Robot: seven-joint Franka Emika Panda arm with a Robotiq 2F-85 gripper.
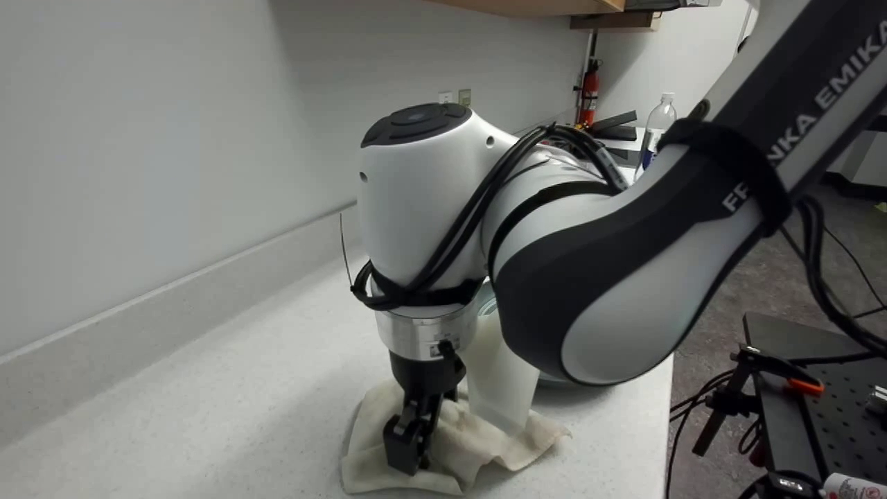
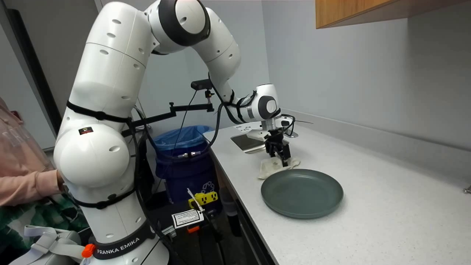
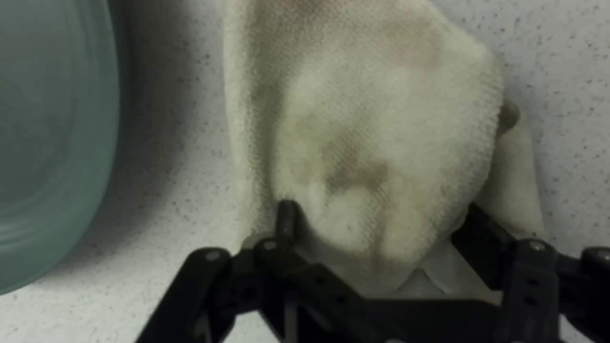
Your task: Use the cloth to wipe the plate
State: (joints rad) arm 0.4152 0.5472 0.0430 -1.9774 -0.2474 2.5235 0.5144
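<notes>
White arm point(image 2: 117, 73) with dark grey panels point(image 1: 547, 291); black cables point(image 1: 474, 206) strapped on; FRANKA EMIKA lettering point(image 2: 118, 246); black jaws.

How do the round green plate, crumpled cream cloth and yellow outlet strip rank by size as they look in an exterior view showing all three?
1. Round green plate: clearly largest
2. Crumpled cream cloth: partly hidden, much smaller than the plate
3. Yellow outlet strip: smallest, by a modest margin

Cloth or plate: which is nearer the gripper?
The cream cloth; part of it sits between the fingers of the gripper. The green plate lies to one side.
</notes>
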